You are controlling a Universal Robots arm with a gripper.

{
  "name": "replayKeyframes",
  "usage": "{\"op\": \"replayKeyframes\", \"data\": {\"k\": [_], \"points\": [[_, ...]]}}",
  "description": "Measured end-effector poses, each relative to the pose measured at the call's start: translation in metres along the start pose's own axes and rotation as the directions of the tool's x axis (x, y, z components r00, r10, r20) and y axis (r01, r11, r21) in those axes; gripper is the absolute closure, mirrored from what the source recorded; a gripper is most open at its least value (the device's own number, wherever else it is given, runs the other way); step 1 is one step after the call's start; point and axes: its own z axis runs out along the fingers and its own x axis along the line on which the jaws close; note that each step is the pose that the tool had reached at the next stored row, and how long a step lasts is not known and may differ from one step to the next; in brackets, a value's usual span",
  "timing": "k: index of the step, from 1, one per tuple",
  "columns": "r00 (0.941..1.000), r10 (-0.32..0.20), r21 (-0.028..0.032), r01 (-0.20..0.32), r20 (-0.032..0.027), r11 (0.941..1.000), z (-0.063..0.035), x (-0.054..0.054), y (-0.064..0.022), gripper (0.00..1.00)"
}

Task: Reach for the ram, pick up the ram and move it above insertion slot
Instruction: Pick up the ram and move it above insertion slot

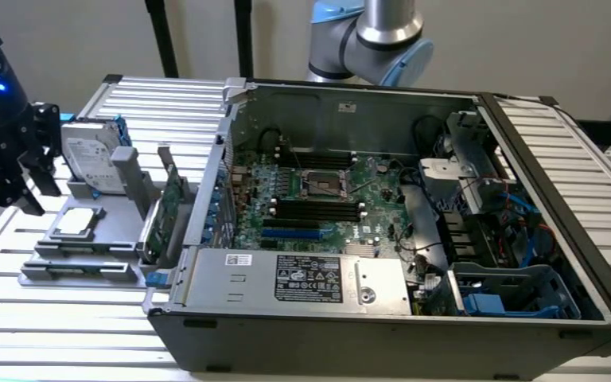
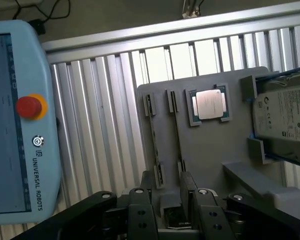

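While your end effector (image 2: 165, 197) hung over the gray fixture (image 2: 215, 155) on the slatted tabletop (image 2: 100, 125), its two black fingers (image 2: 140, 205) stood apart and gripped nothing. Just ahead of them ran two narrow slots (image 2: 175, 132), each a thin dark line between clips; whether the ram sat in one, you could not tell. Beside the slots lay a processor chip (image 2: 209, 105), and beyond it a hard drive (image 2: 285, 117). The open computer case (image 1: 391, 318) stood just beside the fixture.

Silver arm tube (image 1: 388, 20) with pale blue joint caps (image 1: 334, 14), black gripper (image 2: 167, 186) — matte linkages (image 2: 85, 210), small round screws (image 2: 203, 191), possibly silver-headed.
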Motion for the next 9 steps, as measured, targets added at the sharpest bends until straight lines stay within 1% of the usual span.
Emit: {"op": "replayKeyframes", "data": {"k": [9], "points": [[1.0,-0.003,0.0,0.003,0.0009,1.0,0.0164,0.006,-0.001,0.64]]}}
